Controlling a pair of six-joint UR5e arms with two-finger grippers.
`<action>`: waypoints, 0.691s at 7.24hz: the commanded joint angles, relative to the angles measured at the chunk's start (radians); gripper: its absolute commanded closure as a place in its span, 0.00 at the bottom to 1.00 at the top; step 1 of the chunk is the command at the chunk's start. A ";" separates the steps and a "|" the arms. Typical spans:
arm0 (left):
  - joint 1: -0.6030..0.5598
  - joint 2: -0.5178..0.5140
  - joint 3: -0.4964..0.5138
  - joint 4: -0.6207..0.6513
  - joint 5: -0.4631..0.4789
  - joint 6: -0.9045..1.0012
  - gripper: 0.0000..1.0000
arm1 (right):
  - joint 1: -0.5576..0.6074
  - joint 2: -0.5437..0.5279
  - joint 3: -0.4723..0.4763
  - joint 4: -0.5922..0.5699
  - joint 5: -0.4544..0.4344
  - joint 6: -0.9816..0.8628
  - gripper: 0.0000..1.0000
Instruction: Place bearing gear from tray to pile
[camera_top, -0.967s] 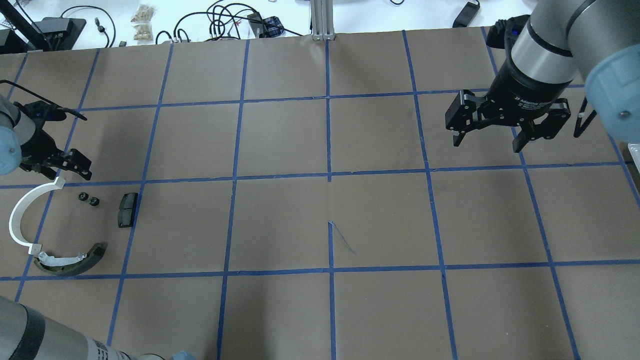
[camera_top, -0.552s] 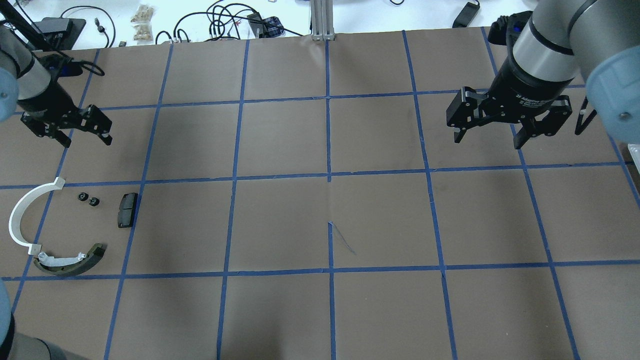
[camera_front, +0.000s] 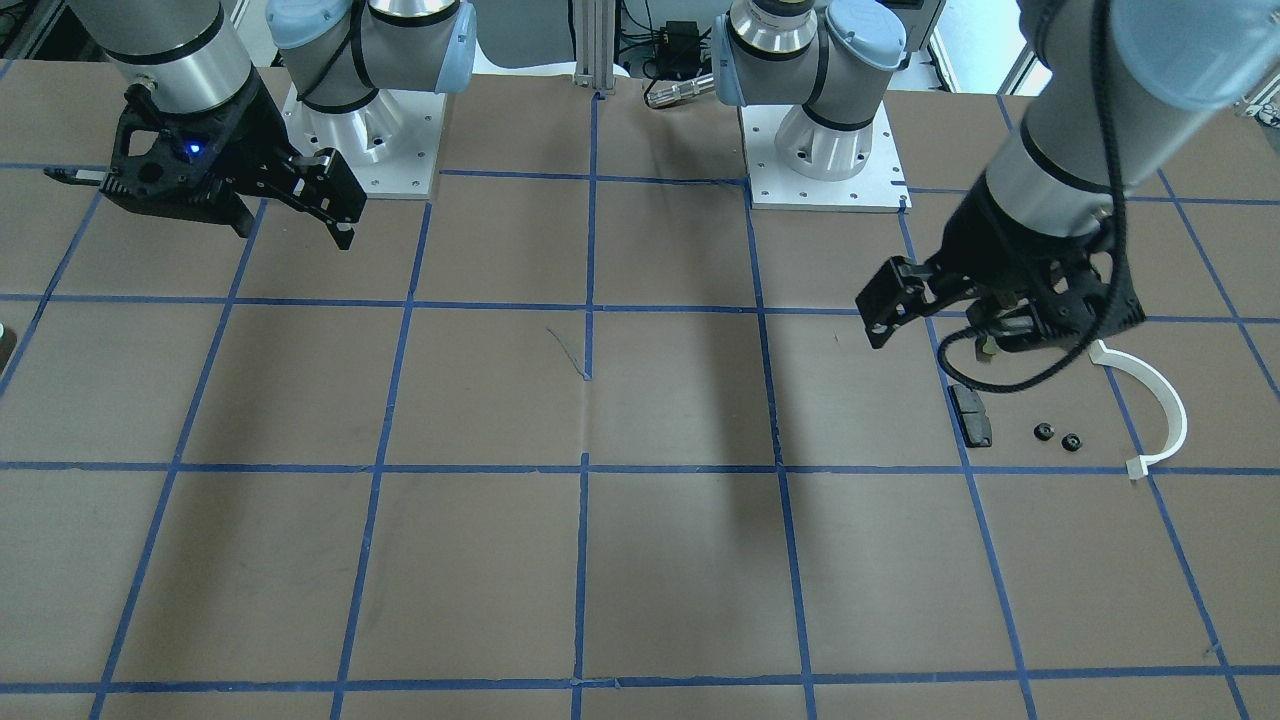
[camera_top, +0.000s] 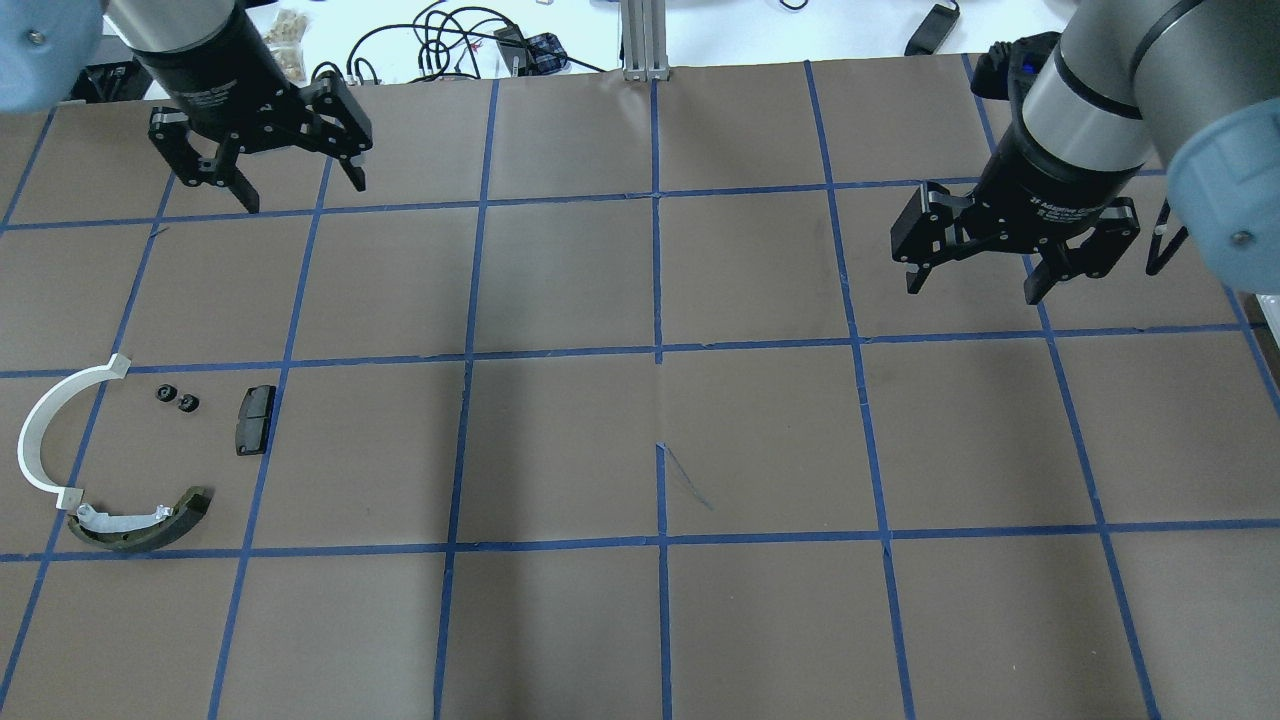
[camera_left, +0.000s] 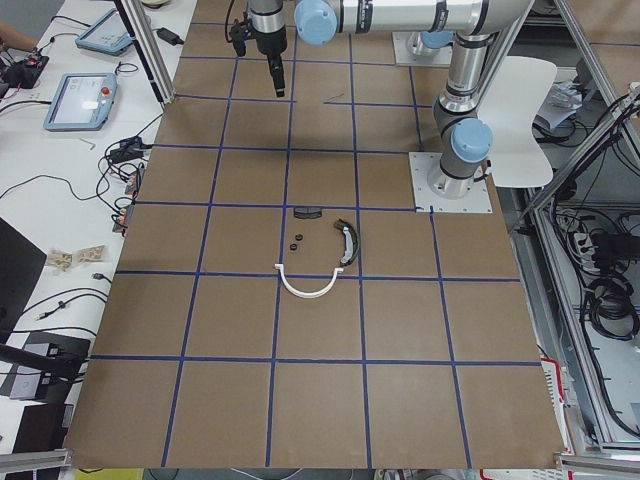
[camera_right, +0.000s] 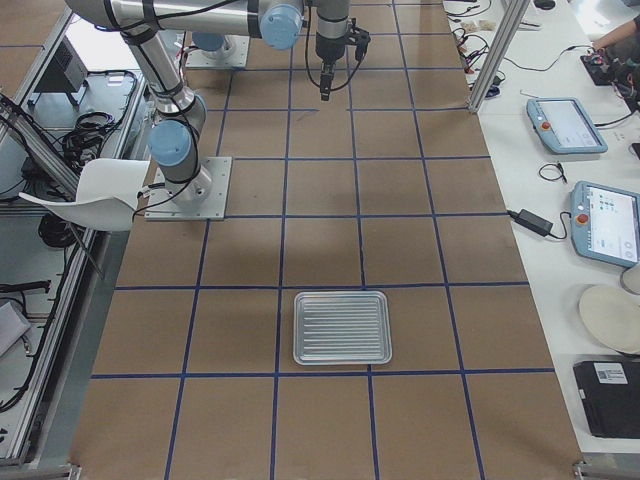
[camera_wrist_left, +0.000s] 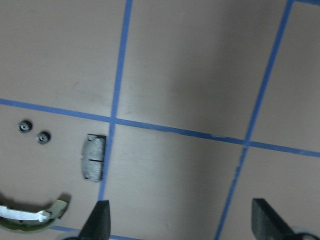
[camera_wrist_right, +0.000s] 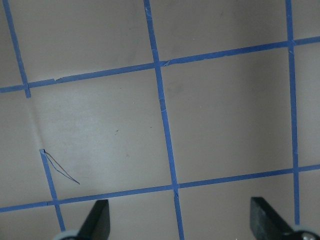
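Currently both arms hang above the table (camera_top: 560, 440), a brown surface crossed by blue tape (camera_top: 657, 270) lines.

- The left gripper (camera_top: 304, 197) sits over the far left squares, well apart from the parts, its fingers spread wide and holding nothing; the left wrist view shows bare table between the two tips.
- The right gripper (camera_top: 971, 293) hovers over the right half, its fingers likewise released and empty.
- Two small black bearing gears (camera_top: 176, 398) lie side by side in the pile, between the white arc (camera_top: 25, 440) and the black pad (camera_top: 255, 420), touching neither.
- The olive brake shoe (camera_top: 170, 525) lies just nearer the robot, one end close to the arc's lower tip.
- The ribbed metal tray (camera_right: 342, 327) shows whole only in the exterior right view, flat on the table.
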 joint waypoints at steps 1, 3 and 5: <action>-0.080 0.067 -0.078 0.022 0.002 -0.034 0.00 | 0.000 -0.001 0.000 -0.001 -0.001 -0.001 0.00; -0.083 0.116 -0.197 0.160 -0.001 -0.025 0.00 | 0.000 -0.009 0.002 0.004 0.002 -0.001 0.00; -0.082 0.141 -0.242 0.248 0.003 -0.010 0.00 | 0.001 -0.010 0.000 0.002 0.002 -0.001 0.00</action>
